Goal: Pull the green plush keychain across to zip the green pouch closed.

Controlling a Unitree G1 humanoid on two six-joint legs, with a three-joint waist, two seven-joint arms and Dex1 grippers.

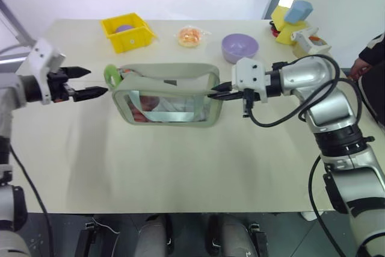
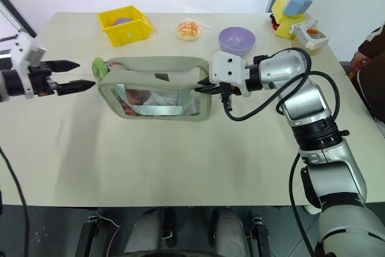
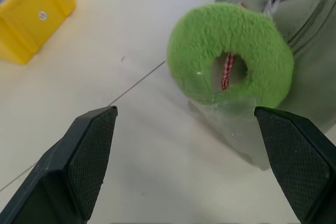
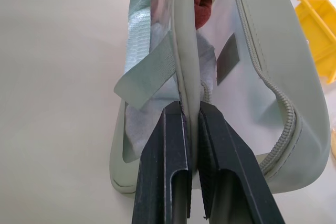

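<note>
The green pouch (image 1: 165, 76) stands upright mid-table, its clear window facing me with red and white contents behind it. The green plush keychain (image 1: 111, 75), a fuzzy lime ring, hangs at the pouch's left end by the zipper pull. My left gripper (image 1: 96, 81) is open and just left of the keychain, apart from it; in the left wrist view the keychain (image 3: 210, 30) lies ahead between the spread fingers (image 3: 89, 150). My right gripper (image 1: 215, 92) is shut on the pouch's right end, pinching its edge seam (image 4: 188, 61).
A yellow bin (image 1: 132, 41) stands at the back left, an orange item in clear wrap (image 1: 190, 36) and a purple bowl (image 1: 237, 54) behind the pouch. Yellow and blue objects (image 1: 292, 19) sit at the far right corner. A person's sleeve (image 1: 373, 52) shows at the right edge.
</note>
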